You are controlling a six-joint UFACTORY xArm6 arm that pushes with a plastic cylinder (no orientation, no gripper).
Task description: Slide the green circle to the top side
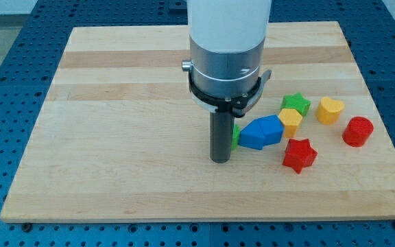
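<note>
The green circle is almost wholly hidden behind my rod; only a thin green sliver shows at the rod's right edge, against the blue block. My tip rests on the board just below and left of that sliver, touching or nearly touching the circle.
To the view's right lie a yellow hexagon-like block, a green star, a yellow heart, a red cylinder and a red star. The wooden board sits on a blue perforated table.
</note>
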